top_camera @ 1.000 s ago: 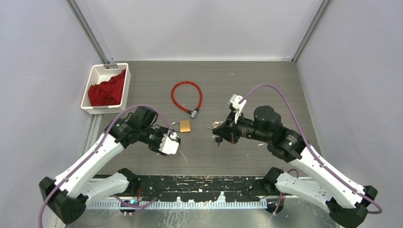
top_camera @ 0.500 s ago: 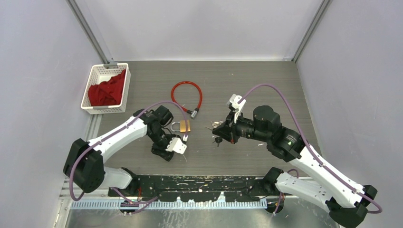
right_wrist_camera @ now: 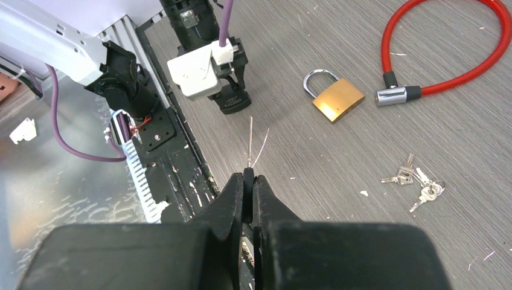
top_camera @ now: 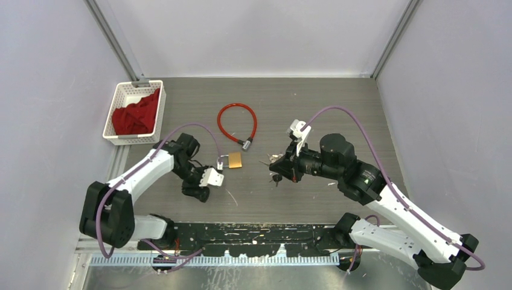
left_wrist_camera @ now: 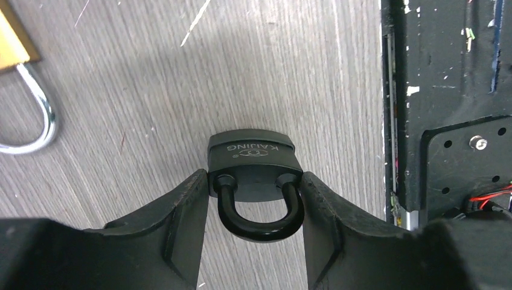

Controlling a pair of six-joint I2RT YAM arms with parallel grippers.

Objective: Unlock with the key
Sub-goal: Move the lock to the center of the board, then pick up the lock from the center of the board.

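A black padlock (left_wrist_camera: 252, 158) sits between the fingers of my left gripper (left_wrist_camera: 253, 184), which is shut on its sides, shackle toward the wrist. In the top view this gripper (top_camera: 197, 192) hangs low over the table near the front edge. My right gripper (right_wrist_camera: 249, 176) is shut on a key whose black head is pinched between the jaws. The key's thin silver blade (right_wrist_camera: 250, 142) points at the black padlock (right_wrist_camera: 234, 103). In the top view the right gripper (top_camera: 278, 174) hovers mid-table, well apart from the lock.
A brass padlock (top_camera: 233, 160) lies between the arms, a red cable lock (top_camera: 236, 122) behind it. A bunch of small keys (right_wrist_camera: 416, 181) lies on the table. A white basket (top_camera: 115, 115) with red cloth stands at the back left. The black base rail (top_camera: 241, 232) borders the near edge.
My left arm has swung, carrying the black padlock a little left and toward the front edge. The right arm with the key has barely moved.
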